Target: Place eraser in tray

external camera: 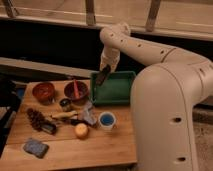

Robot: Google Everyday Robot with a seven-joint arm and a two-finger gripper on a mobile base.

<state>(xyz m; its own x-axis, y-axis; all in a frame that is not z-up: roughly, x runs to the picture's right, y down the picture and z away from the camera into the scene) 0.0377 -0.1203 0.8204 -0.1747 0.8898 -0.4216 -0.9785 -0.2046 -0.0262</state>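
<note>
My gripper (102, 76) hangs from the white arm just above the far left corner of the green tray (125, 95). It is shut on a flat dark block, the eraser (101, 78), which tilts down to the left over the tray's left wall. The tray stands at the table's back right, and its floor shows bare green.
Two red-brown bowls (44, 92) (76, 90) stand left of the tray, one with a red utensil in it. A blue cup (106, 120), an orange (81, 130), a pinecone (35, 119), a small dark block (49, 128) and a blue-grey sponge (36, 147) lie on the wooden table (95, 150).
</note>
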